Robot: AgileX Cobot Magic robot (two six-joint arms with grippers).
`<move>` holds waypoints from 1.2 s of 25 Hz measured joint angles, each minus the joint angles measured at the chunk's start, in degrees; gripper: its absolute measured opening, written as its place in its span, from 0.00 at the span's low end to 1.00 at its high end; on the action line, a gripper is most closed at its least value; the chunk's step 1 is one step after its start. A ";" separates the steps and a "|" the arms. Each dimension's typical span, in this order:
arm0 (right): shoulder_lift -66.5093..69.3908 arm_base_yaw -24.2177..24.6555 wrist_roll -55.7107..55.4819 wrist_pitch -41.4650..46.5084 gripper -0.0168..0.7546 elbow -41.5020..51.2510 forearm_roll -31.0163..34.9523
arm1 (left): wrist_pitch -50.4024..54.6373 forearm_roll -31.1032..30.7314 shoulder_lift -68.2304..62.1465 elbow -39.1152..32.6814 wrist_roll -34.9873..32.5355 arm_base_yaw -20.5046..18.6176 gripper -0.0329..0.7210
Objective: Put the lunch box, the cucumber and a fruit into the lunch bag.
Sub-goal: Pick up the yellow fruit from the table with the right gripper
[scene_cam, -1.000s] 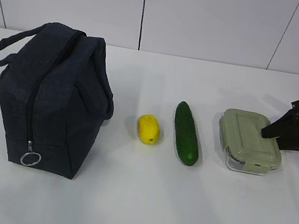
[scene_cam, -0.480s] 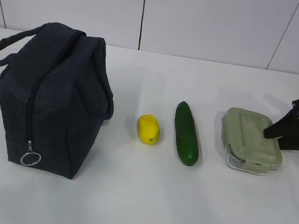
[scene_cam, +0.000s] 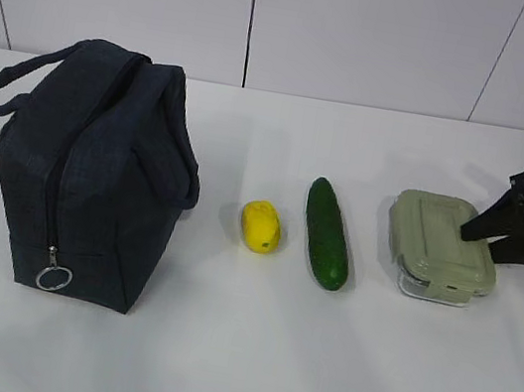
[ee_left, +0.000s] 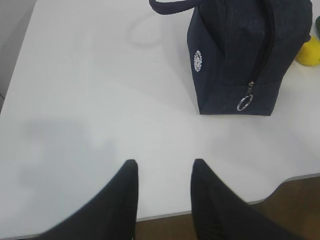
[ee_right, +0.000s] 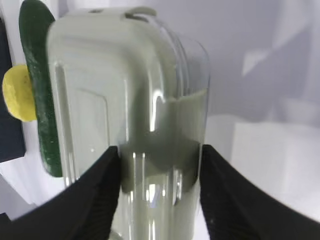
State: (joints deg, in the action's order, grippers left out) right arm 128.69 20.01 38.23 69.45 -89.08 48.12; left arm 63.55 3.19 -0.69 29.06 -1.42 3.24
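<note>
A white desk (scene_cam: 232,372) stands before pale wall panels. The lunch box (scene_cam: 440,246) lies at three o'clock of the cucumber (scene_cam: 326,232); it looks rigid, smooth and likely slippery. The right gripper (ee_right: 159,165) straddles its short end, jaws parted, apparently not yet clamped. The left gripper (ee_left: 162,172) hangs empty, half-spread, at seven o'clock of the open lunch bag (scene_cam: 94,178).

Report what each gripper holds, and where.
Left gripper: nothing, jaws open over bare table. Right gripper: fingers straddle the lunch box at its right end; whether it is clamped cannot be told.
</note>
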 joint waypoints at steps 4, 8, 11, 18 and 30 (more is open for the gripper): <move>0.00 0.00 0.00 -0.63 0.59 0.00 0.00 | 0.00 0.00 0.00 0.00 0.00 0.00 0.36; 0.00 0.00 0.00 -0.73 0.61 0.00 -0.54 | 0.00 0.00 0.00 0.00 0.00 0.00 0.36; 0.00 0.00 0.00 -0.73 0.61 0.00 -0.63 | 0.00 0.00 0.00 0.00 0.00 0.00 0.36; 0.00 -1.66 0.00 -0.73 0.61 0.00 -0.90 | 0.00 0.00 0.00 0.00 0.00 0.00 0.36; 0.44 -3.47 0.00 -0.50 0.57 0.62 0.11 | 0.00 0.00 0.00 0.00 0.00 0.00 0.36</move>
State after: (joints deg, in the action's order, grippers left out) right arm 129.13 16.54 38.23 68.95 -88.46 48.22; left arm 63.55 3.19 -0.69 29.06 -1.42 3.24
